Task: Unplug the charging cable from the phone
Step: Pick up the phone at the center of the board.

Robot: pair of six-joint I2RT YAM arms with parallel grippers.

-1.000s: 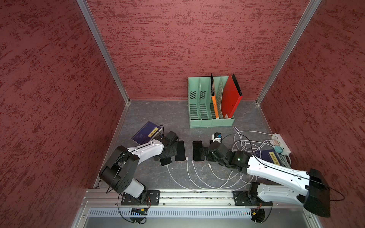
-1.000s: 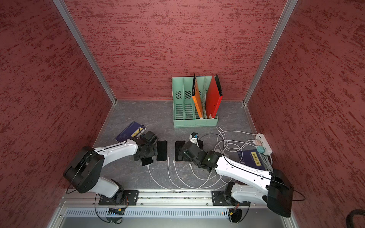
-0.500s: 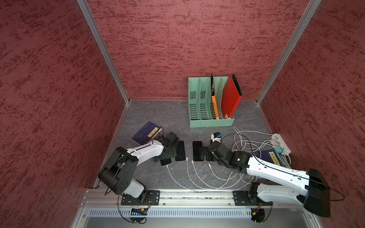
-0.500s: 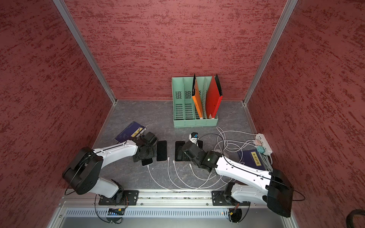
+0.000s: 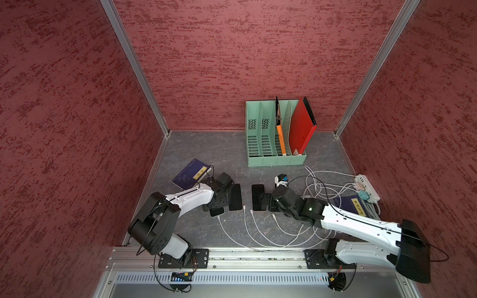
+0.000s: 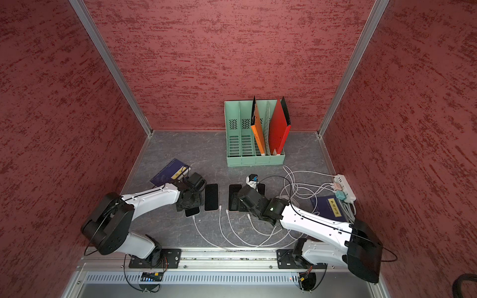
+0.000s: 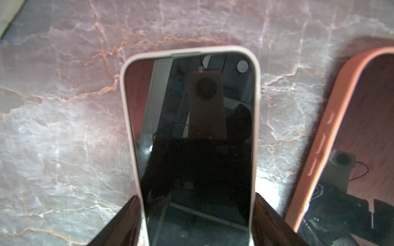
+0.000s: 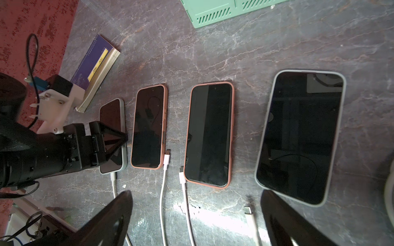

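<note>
Over at 9 o'clock, the left gripper point(image 7: 197, 198) is squeezing the phone point(image 7: 191, 106) by both sides.
Its white charging cable point(image 8: 114, 188) is sticking in at the 6 o'clock end, bendy and light, so the stiff plug point(image 8: 112, 175) is looking best to grab; the right gripper point(image 8: 196, 193) is hanging wide open.

Left claw point(image 7: 197, 197) narrower than before (fingers point(image 7: 123, 221) against the pale-cased phone point(image 7: 191, 127)).

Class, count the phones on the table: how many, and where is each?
4, in a row: the cabled phone between the fingers of the left gripper, then the smaller orange phone, the bigger orange phone, and the large pale phone. None appears hidden.
</note>
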